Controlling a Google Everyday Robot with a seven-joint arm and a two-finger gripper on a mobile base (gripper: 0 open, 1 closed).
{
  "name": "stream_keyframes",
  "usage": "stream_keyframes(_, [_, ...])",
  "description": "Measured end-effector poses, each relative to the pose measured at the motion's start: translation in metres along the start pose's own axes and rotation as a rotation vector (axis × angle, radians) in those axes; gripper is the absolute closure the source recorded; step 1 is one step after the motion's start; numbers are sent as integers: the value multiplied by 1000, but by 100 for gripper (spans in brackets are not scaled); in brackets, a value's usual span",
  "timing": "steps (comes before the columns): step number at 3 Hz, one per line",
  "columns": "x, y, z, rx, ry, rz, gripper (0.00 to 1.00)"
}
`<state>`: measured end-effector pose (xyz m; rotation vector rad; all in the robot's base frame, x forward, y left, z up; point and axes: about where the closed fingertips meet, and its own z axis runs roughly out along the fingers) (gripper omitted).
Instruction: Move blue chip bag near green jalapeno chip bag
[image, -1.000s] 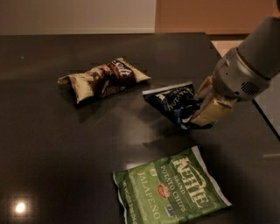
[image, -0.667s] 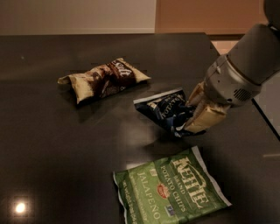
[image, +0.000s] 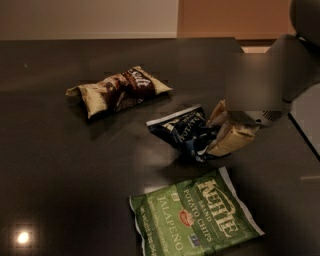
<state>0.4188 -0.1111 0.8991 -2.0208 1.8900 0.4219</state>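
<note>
We see the pincer right of centre over the dark worktop. It reaches in from the right at the end of a grey arm that comes down from the upper right corner. Its two tan fingers are opening at the right end of the blue bag, so the pincer is letting go of the bag.

The blue bag sticks out to the left of the fingers, crumpled and tilted, with its white edge turned up toward the back left. A shadow lies on the worktop under it. We cannot tell whether its lower edge touches the worktop or hangs just above.

The green bag lies flat on the worktop at the front, just below the blue bag and the pincer, slanted so that its white lettering runs steeply down toward the right. Its upper right corner comes near the lower finger. A strip of bare worktop parts the two bags, and they do not touch. Its lower left part runs out of view at the bottom.

The brown bag lies at the back left, puffed, with its long side running left to right. It is well apart from the green bag and nearer the blue bag, with bare worktop between them.

A small bright glint shows on the worktop at the front left. Behind the worktop we see a pale wall and, to its right, an orange-brown panel.
</note>
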Motion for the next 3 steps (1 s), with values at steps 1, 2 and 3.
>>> stream_keyframes(1, [-1, -1, 0, 3, 0, -2, 14])
stream_keyframes(2, [-3, -1, 1, 5, 0, -4, 0])
stream_keyframes(3, [-3, -1, 1, 5, 0, -5, 0])
